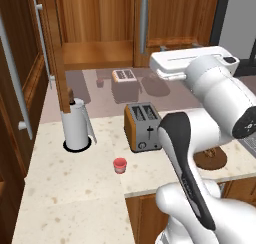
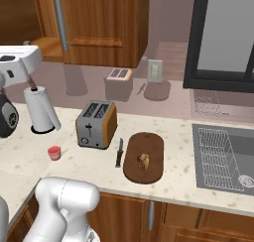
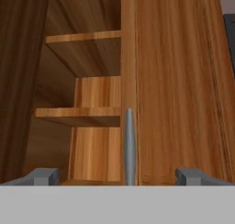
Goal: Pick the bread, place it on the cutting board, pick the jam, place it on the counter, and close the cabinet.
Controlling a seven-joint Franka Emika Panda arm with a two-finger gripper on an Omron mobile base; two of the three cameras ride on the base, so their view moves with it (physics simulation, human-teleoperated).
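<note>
The red jam point(image 1: 119, 165) point(image 2: 54, 152) stands on the beige counter point(image 1: 75, 188) in front of the toaster. The bread point(image 2: 144, 161) lies on the dark oval cutting board point(image 2: 149, 142), which my arm partly hides in the left base view point(image 1: 212, 160). The cabinet point(image 1: 97, 53) is open on its left side, with bare shelves point(image 3: 82, 115) showing. My gripper point(image 3: 117, 177) is open and empty, raised in front of the cabinet. A steel bar handle point(image 3: 130, 145) on the door edge stands ahead, between its fingertips point(image 3: 43, 176).
A toaster point(image 1: 142, 125) point(image 2: 96, 123) and a paper towel roll point(image 1: 77, 128) point(image 2: 42, 109) stand on the counter. A knife point(image 2: 119, 151) lies left of the board. The sink point(image 2: 223, 159) is at the right. The open left door point(image 1: 57, 63) juts out over the counter.
</note>
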